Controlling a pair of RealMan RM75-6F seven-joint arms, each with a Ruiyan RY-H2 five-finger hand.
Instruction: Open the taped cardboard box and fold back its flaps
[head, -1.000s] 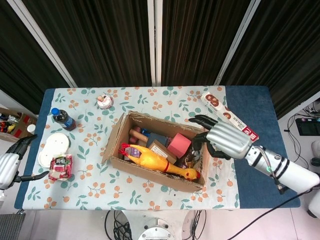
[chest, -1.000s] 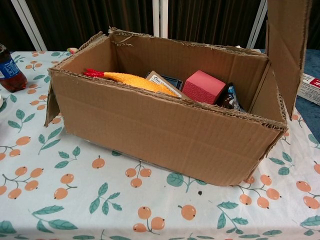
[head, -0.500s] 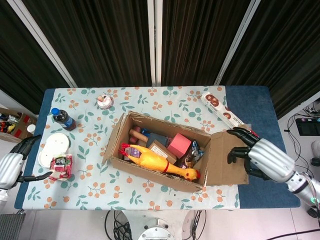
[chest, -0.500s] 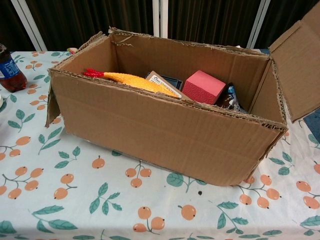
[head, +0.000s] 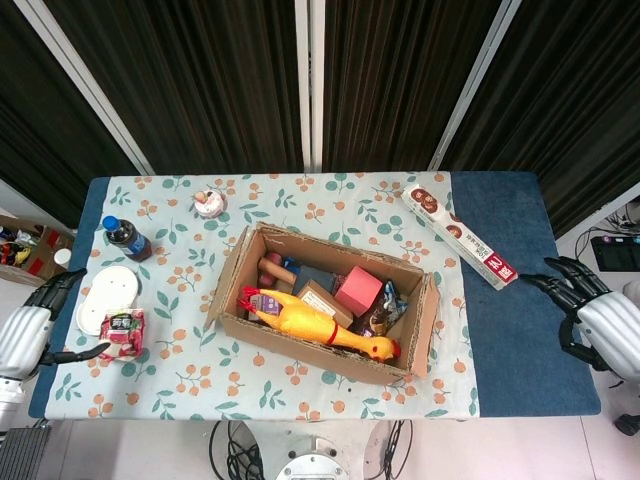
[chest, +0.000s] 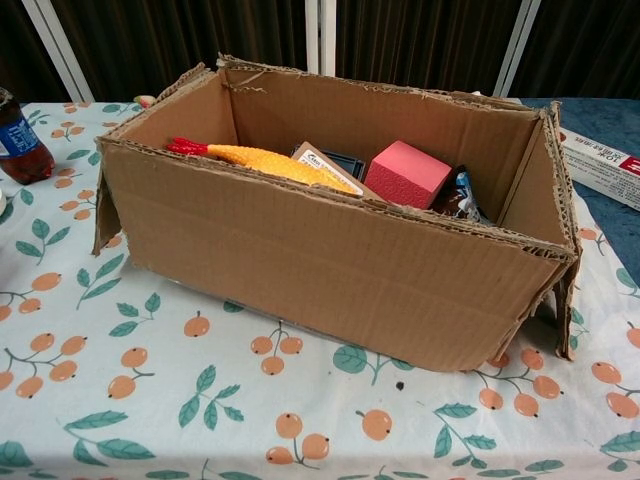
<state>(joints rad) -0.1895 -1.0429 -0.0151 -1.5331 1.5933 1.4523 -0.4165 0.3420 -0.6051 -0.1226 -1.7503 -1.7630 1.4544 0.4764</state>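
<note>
The cardboard box (head: 232, 272) (chest: 330, 270) stands open in the middle of the table, all its flaps folded down along its sides. Inside lie a yellow rubber chicken (head: 310, 322) (chest: 270, 160), a pink block (head: 358, 290) (chest: 405, 173) and other small items. My right hand (head: 598, 322) is out at the table's right edge, well clear of the box, fingers spread and holding nothing. My left hand (head: 30, 325) hangs off the table's left edge, fingers apart and empty. Neither hand shows in the chest view.
A long red-and-white carton (head: 458, 236) (chest: 603, 168) lies on the blue cloth right of the box. At the left are a cola bottle (head: 125, 238) (chest: 20, 145), a white plate (head: 108, 295) and a snack packet (head: 121, 334). A small cup (head: 209, 203) stands behind the box.
The right hand let go of the box's right end flap and pulled away to the table's right edge. That flap swung from upright to hanging down against the box's side.
</note>
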